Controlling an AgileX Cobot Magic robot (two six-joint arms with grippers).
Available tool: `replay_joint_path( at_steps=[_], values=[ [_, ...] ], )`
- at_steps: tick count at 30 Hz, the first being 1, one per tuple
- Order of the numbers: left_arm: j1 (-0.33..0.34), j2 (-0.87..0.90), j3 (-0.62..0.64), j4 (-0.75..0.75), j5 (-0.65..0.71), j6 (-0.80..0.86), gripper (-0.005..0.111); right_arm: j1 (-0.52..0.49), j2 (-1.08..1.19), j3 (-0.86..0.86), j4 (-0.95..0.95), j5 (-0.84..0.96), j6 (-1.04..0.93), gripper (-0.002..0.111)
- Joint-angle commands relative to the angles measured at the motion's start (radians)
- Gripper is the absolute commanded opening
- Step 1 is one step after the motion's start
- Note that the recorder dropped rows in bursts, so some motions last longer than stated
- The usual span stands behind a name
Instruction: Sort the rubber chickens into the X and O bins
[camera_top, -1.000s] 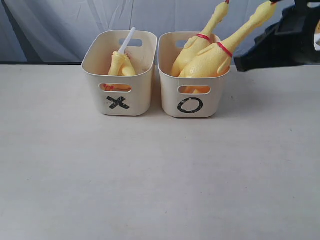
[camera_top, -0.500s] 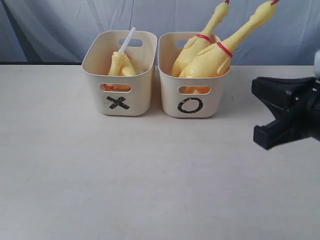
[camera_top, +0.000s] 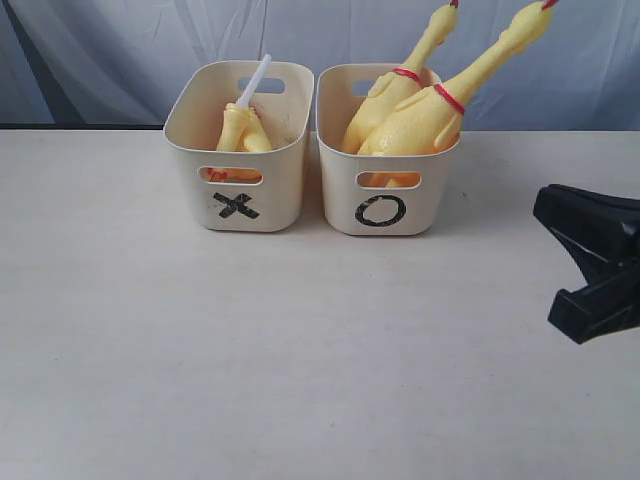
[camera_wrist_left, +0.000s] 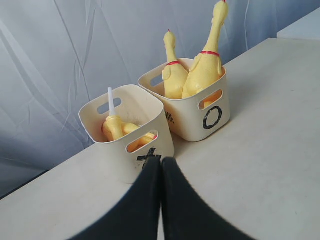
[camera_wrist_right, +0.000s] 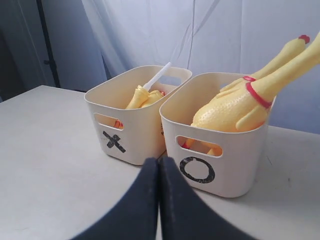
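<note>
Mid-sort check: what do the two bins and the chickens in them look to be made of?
X bin and O bin: likely moulded plastic, cream, faint satin sheen; thin even walls, rounded corners, cut handle slots. Large chickens and small chickens: probably rubber or soft vinyl, yellow, mostly matte with bumpy skin and red details; softness can't be judged by sight.
</note>
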Motion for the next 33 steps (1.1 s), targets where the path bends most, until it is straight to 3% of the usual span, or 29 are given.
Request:
replay_joint_path(
  at_steps=[1, 10, 15, 24, 33],
  values=[
    [0.004, -0.007, 0.006, 0.001, -0.009, -0.004, 0.0, -0.005, -0.008, 0.003, 0.006, 0.004, 0.002, -0.001],
    [0.015, -0.023, 0.006, -0.003, -0.009, -0.004, 0.0, -0.005, -0.02, 0.003, 0.006, 0.006, 0.002, -0.001],
    [0.101, -0.083, 0.006, -0.002, -0.009, -0.004, 0.0, -0.053, -0.116, 0.003, 0.006, 0.011, 0.002, -0.001],
    [0.256, -0.171, 0.006, -0.002, -0.009, -0.004, 0.0, -0.242, -0.371, 0.003, 0.006, 0.011, 0.002, -0.001],
    [0.32, -0.222, 0.006, 0.003, -0.009, -0.004, 0.0, -0.365, -0.638, 0.003, 0.006, 0.011, 0.002, -0.001]
  ],
)
